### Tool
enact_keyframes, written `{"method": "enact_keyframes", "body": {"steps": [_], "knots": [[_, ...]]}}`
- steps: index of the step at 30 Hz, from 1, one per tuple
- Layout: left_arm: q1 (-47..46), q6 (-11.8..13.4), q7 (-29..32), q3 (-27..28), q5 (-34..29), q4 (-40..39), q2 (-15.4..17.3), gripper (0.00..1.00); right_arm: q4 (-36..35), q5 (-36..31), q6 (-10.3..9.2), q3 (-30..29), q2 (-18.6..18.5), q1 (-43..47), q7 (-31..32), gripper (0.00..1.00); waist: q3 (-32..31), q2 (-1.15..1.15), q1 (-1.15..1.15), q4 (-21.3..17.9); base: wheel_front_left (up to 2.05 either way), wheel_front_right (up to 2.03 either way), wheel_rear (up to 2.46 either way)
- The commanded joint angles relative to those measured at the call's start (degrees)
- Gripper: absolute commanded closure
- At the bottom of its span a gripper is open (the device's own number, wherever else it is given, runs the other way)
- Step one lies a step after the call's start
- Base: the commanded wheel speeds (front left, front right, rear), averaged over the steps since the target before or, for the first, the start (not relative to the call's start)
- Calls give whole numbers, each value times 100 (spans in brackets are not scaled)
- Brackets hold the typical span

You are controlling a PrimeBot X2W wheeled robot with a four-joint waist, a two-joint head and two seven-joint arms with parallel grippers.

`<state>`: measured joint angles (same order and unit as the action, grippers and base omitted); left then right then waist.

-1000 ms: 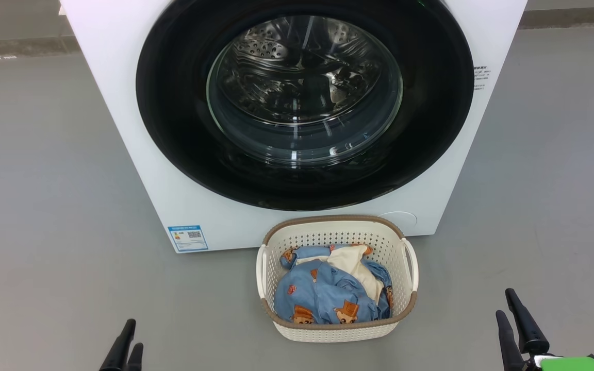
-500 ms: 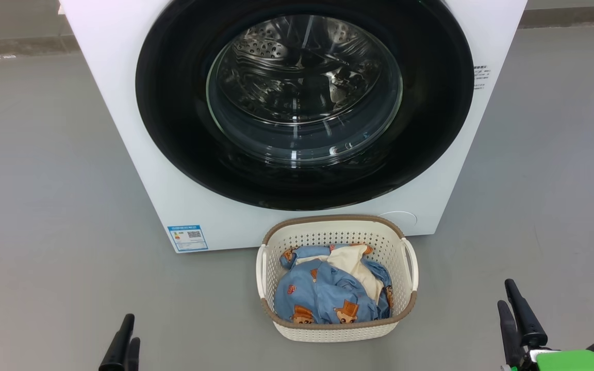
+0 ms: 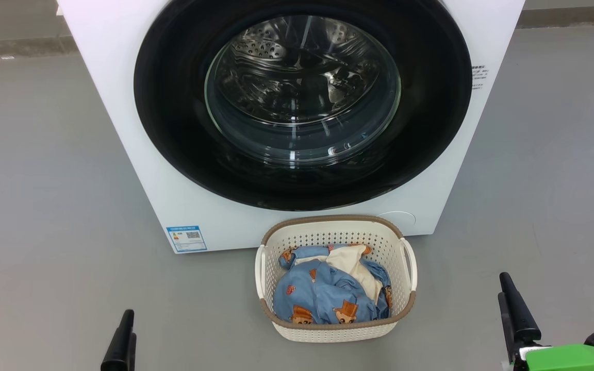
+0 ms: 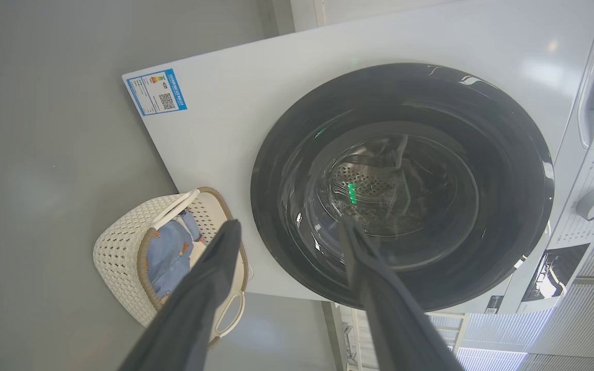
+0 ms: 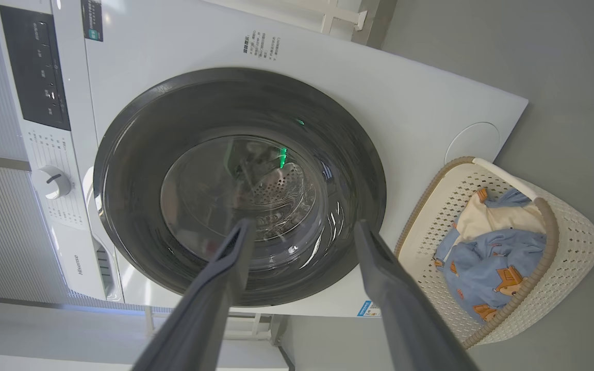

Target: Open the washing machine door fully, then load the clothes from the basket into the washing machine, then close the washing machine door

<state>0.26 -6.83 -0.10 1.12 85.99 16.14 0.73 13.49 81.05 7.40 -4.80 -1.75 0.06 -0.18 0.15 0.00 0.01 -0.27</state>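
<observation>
A smooth grey floor point(image 3: 34, 170) runs out to both sides, and the white washing machine point(image 3: 116, 103) stands on it at the far middle. Its door point(image 3: 173, 134), a glossy black ring round a bulging glass window, lies shut against the front, and the steel drum shows through the glass.

The left hand point(image 4: 289, 224) hovers low at the near left. The right hand point(image 5: 304, 222) hovers at the near right, with a green cover point(image 3: 560, 358) behind it. Both point toward the machine, fingers spread wide and empty.

The basket point(image 3: 338, 222) sits on the floor between the hands, its far rim just beside the machine's front, below the door's lower edge. The clothes point(image 3: 323, 293) are heaped inside: blue bear-print cloth with a cream piece on top. A blue label point(image 3: 186, 238) sits low on the machine's left front, and a dial point(image 5: 49, 181) sits near its top.
</observation>
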Motion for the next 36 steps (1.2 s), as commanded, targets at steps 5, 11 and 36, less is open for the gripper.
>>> {"method": "enact_keyframes", "body": {"steps": [5,11,36], "knots": [[-79,-33,-121,50,-345,-220,96,0,-274,-426,3,65,-48,-76,-124,0,1,0,-1,-3,0,0,0],[-68,-36,-221,28,-757,-268,104,0,-365,-877,4,91,-53,-61,-224,0,3,0,-1,-2,0,0,0],[-7,-46,-660,-54,-2856,-558,143,0,-737,-3505,5,256,-74,31,-659,0,12,0,-1,-16,0,0,0]]}}
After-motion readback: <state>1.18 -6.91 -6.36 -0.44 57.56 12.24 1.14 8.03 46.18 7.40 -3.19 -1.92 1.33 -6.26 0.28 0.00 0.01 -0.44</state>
